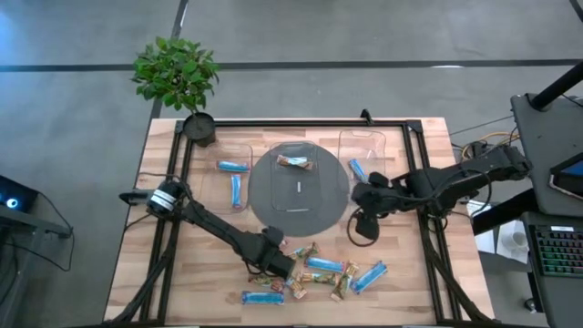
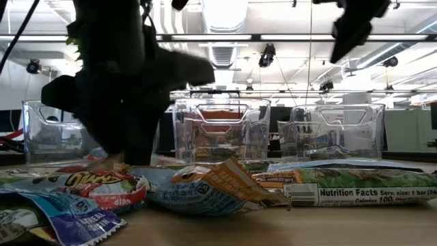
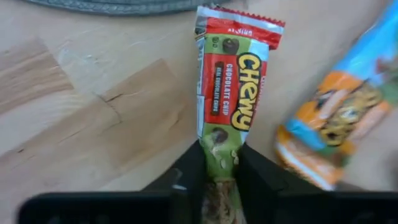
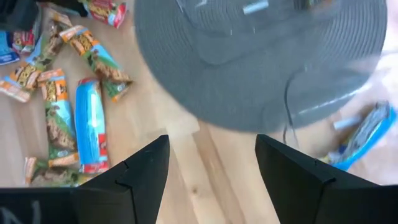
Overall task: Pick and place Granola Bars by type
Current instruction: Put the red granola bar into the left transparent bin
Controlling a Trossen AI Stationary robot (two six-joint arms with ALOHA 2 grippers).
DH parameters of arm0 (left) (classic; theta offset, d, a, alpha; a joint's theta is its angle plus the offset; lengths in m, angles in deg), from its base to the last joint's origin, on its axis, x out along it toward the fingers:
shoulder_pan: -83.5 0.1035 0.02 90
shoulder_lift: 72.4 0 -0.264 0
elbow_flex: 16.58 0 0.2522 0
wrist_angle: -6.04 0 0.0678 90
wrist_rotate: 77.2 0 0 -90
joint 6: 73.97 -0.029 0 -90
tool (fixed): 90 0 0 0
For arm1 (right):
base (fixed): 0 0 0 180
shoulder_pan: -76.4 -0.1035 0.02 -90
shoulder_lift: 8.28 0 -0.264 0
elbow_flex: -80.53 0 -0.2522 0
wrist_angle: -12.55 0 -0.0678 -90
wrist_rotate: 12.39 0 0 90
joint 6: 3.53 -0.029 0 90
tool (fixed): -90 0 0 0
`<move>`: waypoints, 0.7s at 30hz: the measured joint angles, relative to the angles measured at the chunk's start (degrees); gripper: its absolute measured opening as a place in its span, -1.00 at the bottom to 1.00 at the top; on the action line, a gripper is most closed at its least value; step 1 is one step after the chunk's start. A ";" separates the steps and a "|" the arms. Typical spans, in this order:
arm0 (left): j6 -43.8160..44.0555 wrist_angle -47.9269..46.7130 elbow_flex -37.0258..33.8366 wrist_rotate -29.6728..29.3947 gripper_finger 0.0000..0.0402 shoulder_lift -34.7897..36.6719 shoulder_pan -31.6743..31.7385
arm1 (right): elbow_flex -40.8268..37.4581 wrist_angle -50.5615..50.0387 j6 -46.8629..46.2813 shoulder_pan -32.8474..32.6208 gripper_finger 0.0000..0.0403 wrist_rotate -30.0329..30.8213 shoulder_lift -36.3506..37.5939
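Several granola bars (image 1: 339, 273) lie in a loose pile on the wood near the table's near edge, blue ones and green-orange-tan ones. My left gripper (image 1: 289, 270) is low at the pile's left side, shut on a red and green Chewy bar (image 3: 233, 93). My right gripper (image 1: 363, 215) hangs open above the table between the pile and the right clear bin (image 1: 363, 155), touching nothing. Two blue bars (image 1: 234, 179) lie in the left bin, a multicoloured bar (image 1: 293, 162) in the middle bin, and a blue bar (image 4: 367, 140) in the right bin. My left gripper pinches the Chewy bar between its two fingers (image 3: 252, 177) near the bar's middle. The bar runs straight out ahead of the fingers, lengthwise along them, over the wood. Whether its far end (image 3: 239, 25) rests on the table, I cannot tell.
A round grey mat (image 1: 273, 202) lies under the middle bin. A potted plant (image 1: 178, 77) stands at the far left corner. A black frame (image 1: 301, 122) runs around the work area. Bare wood (image 1: 209, 273) lies left of the pile.
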 joint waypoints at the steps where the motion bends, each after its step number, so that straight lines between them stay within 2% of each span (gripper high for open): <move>1: 0.58 -0.02 0.10 -0.27 -0.82 0.99 0.02 | -1.13 0.00 -1.02 -0.23 0.13 -0.10 1.25; 3: 2.09 -0.44 0.95 -1.96 -0.93 3.38 0.02 | -3.32 0.01 -3.17 -1.16 0.13 -0.10 3.66; 8: 3.91 -3.32 3.72 -9.48 -0.95 12.26 -0.85 | -8.76 2.19 -8.46 -5.20 0.13 -0.19 9.02; 10: 5.49 -10.54 5.03 -14.08 -0.95 16.25 -0.99 | -10.49 4.42 -10.15 -7.04 0.13 -0.31 9.92; 14: 12.61 -31.39 5.81 -22.93 -0.96 24.48 1.11 | -12.82 10.97 -12.25 -9.41 0.13 -0.35 9.53; 17: 12.75 -40.99 2.72 -22.51 -0.96 29.29 6.56 | -13.30 17.42 -11.07 -9.76 0.13 -1.27 7.35; 21: 3.09 -38.12 -5.66 -19.82 -0.93 35.96 17.61 | -11.99 25.04 -4.34 -9.65 0.13 -4.23 2.17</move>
